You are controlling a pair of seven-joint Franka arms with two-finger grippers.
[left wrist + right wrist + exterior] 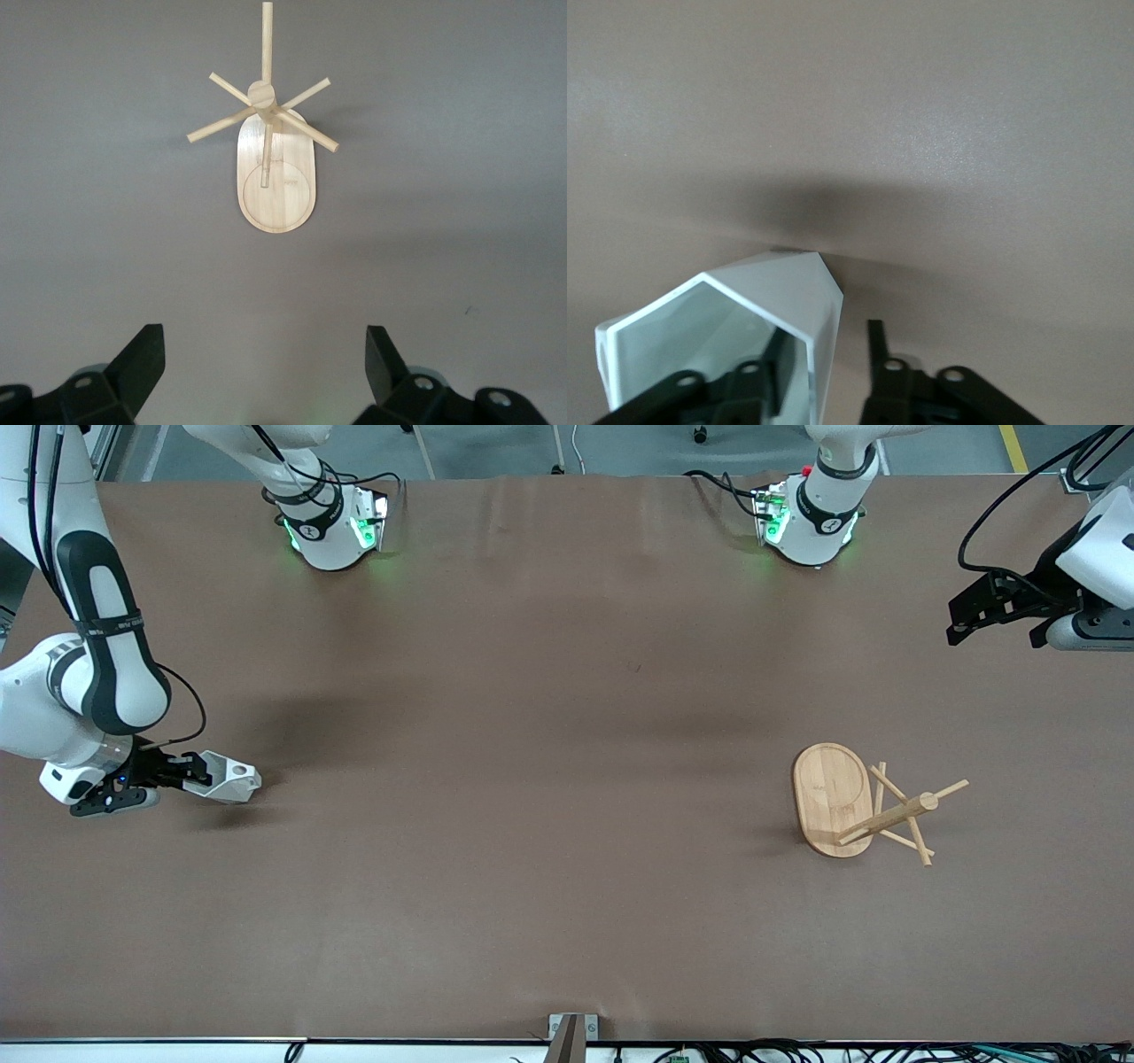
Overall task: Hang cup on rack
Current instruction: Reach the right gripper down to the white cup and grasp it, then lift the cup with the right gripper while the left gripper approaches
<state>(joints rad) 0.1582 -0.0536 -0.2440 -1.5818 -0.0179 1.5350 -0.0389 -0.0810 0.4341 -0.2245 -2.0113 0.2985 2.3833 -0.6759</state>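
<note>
The right gripper (182,772) pinches the cup (229,777) wall for transport; the left gripper (992,622), fingers apart, waits at the rack's (833,797) 1 o'clock.

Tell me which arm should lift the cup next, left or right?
Right. The right gripper straddles one wall of the cup, one finger inside, one outside, at the right arm's end of the table. The left gripper waits open in the air above the table, with only the rack in its wrist view.
</note>
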